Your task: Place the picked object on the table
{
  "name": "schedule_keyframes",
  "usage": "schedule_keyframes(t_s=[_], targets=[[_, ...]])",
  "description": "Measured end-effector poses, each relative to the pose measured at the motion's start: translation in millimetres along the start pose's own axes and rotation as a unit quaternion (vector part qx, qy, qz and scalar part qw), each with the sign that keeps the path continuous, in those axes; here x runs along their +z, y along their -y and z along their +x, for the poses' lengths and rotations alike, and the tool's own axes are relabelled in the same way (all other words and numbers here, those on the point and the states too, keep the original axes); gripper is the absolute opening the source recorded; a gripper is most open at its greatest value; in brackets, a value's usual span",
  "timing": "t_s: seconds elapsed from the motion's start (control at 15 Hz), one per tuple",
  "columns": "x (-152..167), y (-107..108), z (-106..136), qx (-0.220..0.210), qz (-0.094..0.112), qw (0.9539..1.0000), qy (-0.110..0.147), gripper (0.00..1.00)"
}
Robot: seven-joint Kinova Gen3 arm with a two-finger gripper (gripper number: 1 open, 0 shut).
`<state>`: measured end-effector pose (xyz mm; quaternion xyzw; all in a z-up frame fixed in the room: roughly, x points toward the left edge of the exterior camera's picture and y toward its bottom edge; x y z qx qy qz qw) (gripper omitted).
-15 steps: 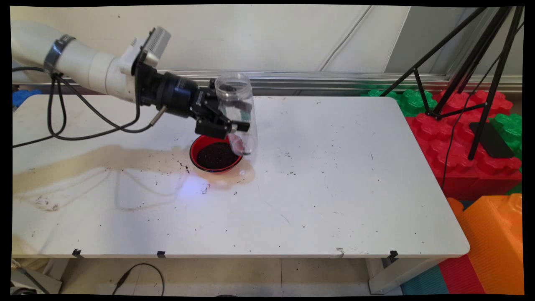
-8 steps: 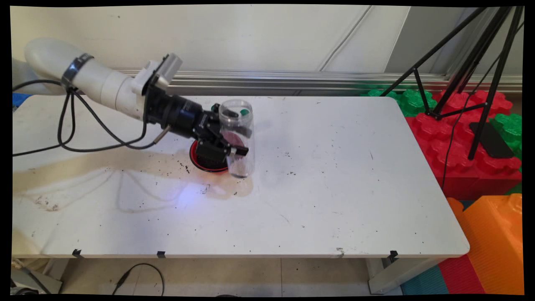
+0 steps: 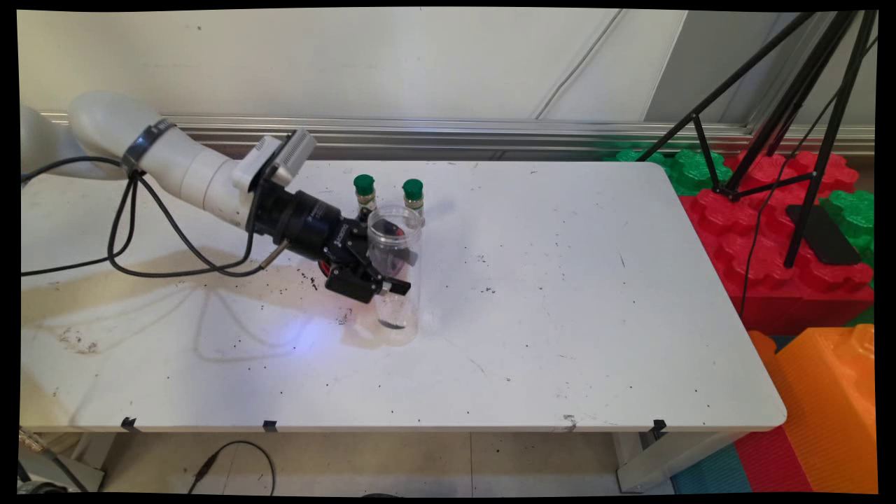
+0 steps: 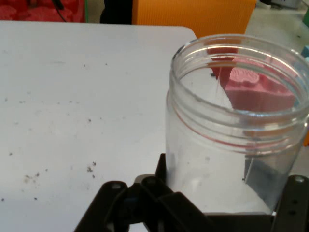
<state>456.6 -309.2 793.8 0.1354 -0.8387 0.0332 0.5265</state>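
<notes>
Clear plastic, wide-mouthed and lidless, the jar (image 3: 394,273) is held upright just above the white table (image 3: 560,315), its base over a pale brown shadow (image 3: 364,334). A little dark residue lies at its bottom. The black gripper (image 3: 381,276) is clamped round the jar's middle, one finger crossing the near side in the main view; in the hand view the jar (image 4: 236,125) fills the right half, its threaded rim on top, with the fingers (image 4: 294,203) pressed against its lower wall on either side.

Just behind the gripper's body a sliver of a red bowl (image 3: 325,268) shows, mostly hidden by the hand. Beyond the jar, toward the wall, two small bottles with green caps (image 3: 388,192) stand side by side, apart from the jar. Dark crumbs (image 3: 308,280) are scattered on the table left of the gripper, and the arm's long tan shadow (image 3: 105,287) runs toward the left edge. Black cables (image 3: 140,238) hang from the white arm (image 3: 175,164). Off the table's right side lie large red, green and orange foam blocks (image 3: 805,266) and a black tripod (image 3: 791,105).
</notes>
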Motion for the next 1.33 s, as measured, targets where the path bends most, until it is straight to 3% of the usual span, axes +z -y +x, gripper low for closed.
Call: schedule_keyframes(t_s=[1.13, 1.2, 1.33], targets=[[14, 3, -41, 0.029, -0.014, 0.9989, 0.034, 0.0], [14, 3, -42, 0.031, -0.015, 0.9988, 0.035, 1.0], [14, 2, -43, 0.033, -0.016, 0.9986, 0.037, 1.0]])
